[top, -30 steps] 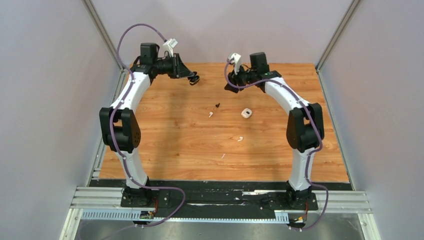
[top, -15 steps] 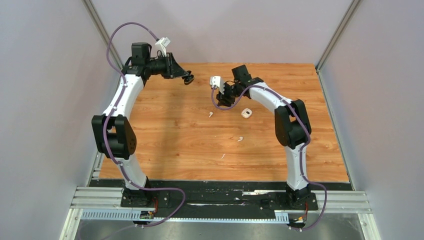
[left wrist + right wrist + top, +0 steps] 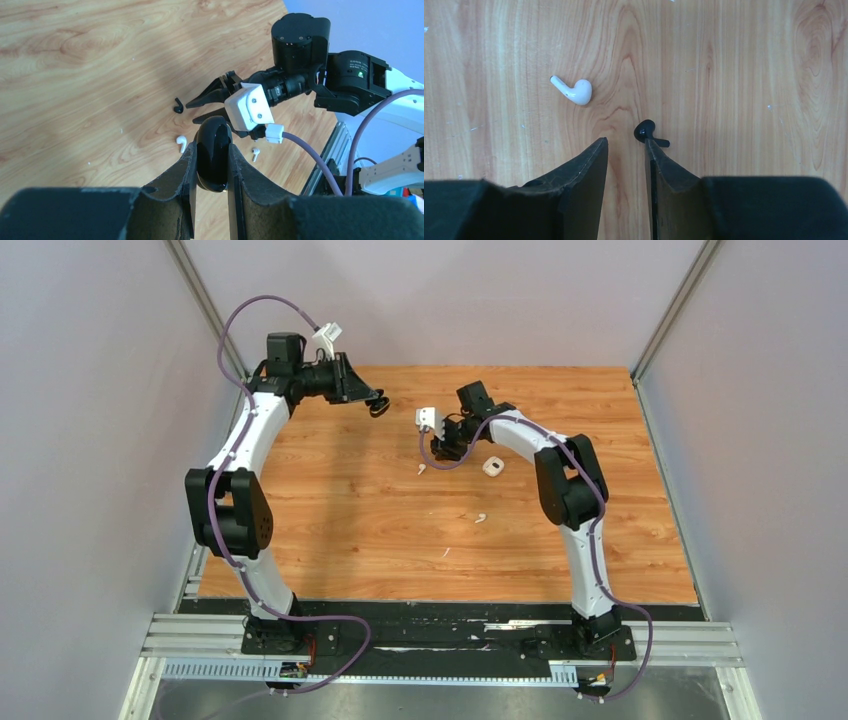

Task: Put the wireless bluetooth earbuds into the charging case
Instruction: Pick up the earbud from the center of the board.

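You are facing a black earbud (image 3: 647,133), likely light and slick: pinch its bulb. The right gripper (image 3: 625,143) is hovering there, jaws apart; the left gripper (image 3: 212,151) is clamping the charging case (image 3: 213,167).

Wood-grain and aluminium: a light-brown laminate counter (image 3: 330,530) fills a booth closed in by pale lilac-grey walls (image 3: 90,440). A slanted silver aluminium corner post (image 3: 203,302) rises at the far left, with a matching one at the far right. A tiny flat white fleck (image 3: 446,552) lies on the counter toward its near edge. Along that edge runs a black mounting strip (image 3: 450,612). Nearer the camera are silver extruded aluminium rails (image 3: 190,635), a white slotted cable duct (image 3: 215,670) and a grey sheet-metal panel (image 3: 450,702).
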Robot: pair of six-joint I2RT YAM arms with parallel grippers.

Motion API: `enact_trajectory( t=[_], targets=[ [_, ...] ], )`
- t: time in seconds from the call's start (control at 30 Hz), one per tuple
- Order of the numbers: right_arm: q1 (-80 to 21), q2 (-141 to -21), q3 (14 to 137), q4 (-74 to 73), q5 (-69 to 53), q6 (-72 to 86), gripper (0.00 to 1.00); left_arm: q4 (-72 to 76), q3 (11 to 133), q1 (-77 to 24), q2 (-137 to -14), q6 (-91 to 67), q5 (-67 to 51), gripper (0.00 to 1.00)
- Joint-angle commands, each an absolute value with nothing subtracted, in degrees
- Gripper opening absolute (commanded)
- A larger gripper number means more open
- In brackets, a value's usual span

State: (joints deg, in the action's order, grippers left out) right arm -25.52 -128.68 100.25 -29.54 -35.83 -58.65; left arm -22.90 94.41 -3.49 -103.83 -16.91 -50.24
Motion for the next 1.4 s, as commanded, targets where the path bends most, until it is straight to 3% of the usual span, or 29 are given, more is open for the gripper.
enact_trajectory(
  t=[0.0, 0.63, 1.0, 1.2, 1.37],
  targets=[
    [-26.2, -129.8, 103.8, -29.1, -36.8, -60.9, 0.34, -21.0, 93.8, -3.2, -100.1, -18.1, -50.6, 0.0],
    [-25.9, -135.6, 108.7, -31.8, -38.0, -63.7, 0.31, -21.6, 93.8, -3.3, -100.0, -17.5, -50.1, 0.0],
    [-25.1, -142.5, 118.0, -45.7, -36.1, -60.5, 0.26, -21.4, 94.5, -3.4, -101.3, -18.2, -50.8, 0.0],
    [-24.6, -142.4, 119.8, -48.2, -37.7, -56.8, 0.13, -21.0, 94.3, -3.4, -101.9, -18.7, -51.3, 0.0],
    [-23.3, -136.7, 123.4, -48.8, -47.8, -48.2, 0.04, -21.0, 94.3, -3.9, -102.9, -18.1, -51.5, 0.0]
  ],
)
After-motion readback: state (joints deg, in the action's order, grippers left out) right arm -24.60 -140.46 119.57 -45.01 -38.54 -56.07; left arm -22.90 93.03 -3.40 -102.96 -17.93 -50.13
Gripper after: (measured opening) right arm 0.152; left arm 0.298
